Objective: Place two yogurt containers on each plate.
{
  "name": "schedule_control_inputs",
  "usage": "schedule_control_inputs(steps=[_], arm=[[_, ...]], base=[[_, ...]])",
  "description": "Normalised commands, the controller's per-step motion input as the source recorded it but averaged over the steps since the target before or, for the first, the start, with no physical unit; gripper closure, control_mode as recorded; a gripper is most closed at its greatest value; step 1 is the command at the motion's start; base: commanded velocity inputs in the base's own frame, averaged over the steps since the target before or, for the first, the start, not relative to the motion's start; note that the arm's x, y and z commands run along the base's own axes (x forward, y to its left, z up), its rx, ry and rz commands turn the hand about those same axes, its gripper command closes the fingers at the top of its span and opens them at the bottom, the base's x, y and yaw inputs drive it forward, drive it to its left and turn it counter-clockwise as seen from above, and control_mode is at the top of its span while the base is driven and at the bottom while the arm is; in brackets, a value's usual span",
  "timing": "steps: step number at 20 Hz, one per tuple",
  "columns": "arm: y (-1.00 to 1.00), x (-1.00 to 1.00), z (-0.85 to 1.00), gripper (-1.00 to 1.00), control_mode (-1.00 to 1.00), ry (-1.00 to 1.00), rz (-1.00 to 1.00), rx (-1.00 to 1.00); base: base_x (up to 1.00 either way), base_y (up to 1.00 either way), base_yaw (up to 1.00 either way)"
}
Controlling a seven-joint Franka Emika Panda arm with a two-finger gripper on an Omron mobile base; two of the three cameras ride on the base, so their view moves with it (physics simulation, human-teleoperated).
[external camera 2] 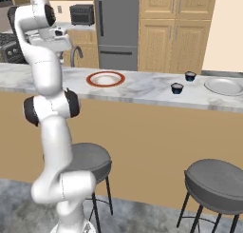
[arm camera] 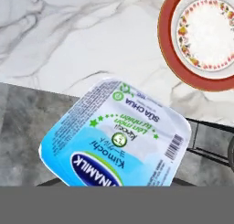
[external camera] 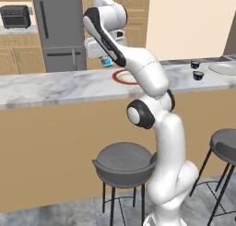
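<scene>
1. Close under the hand camera sits a yogurt cup (arm camera: 116, 138) with a pale blue and white foil lid printed with a brand name; it takes up the lower middle of the hand view, lid facing the lens and turned at a slant.
2. Its position so close under the hand suggests it is between the fingers, and in the left base view a small blue object (external camera: 107, 62) shows just below the gripper (external camera: 105, 59), raised above the counter. The fingertips themselves are hidden, so I cannot tell for certain how far the jaws stand apart or whether they grip the cup.
3. Behind the cup in the hand view lies the marble counter (arm camera: 68, 35), and at the upper right the red-rimmed plate (arm camera: 201, 38) with a speckled white centre.
4. The key relation: the plate lies up and to the right of the cup as the hand sees it, near but not beneath it. By my judgement the hand must carry the cup that way before lowering.
5. From the right base view the plate (external camera 2: 105, 78) is empty, and two dark yogurt cups (external camera 2: 177, 88) (external camera 2: 190, 76) stand on the counter well apart from it, near a second, grey-white plate (external camera 2: 224, 86).
</scene>
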Motion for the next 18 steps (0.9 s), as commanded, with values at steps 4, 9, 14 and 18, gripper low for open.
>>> schedule_control_inputs(steps=[4,9,14,18], arm=[[-1.00,0.01,-1.00,1.00,-1.00,-0.18,0.00,0.14],[-0.94,0.26,-0.86,1.00,-1.00,-0.28,0.03,0.21],[-0.78,0.31,-0.66,1.00,-1.00,-0.24,0.04,0.20],[-0.36,0.38,-0.30,1.00,-1.00,-0.25,0.09,0.22]], base=[[0.00,0.00,0.00],[0.00,0.00,0.00],[0.00,0.00,0.00],[0.00,0.00,0.00]])
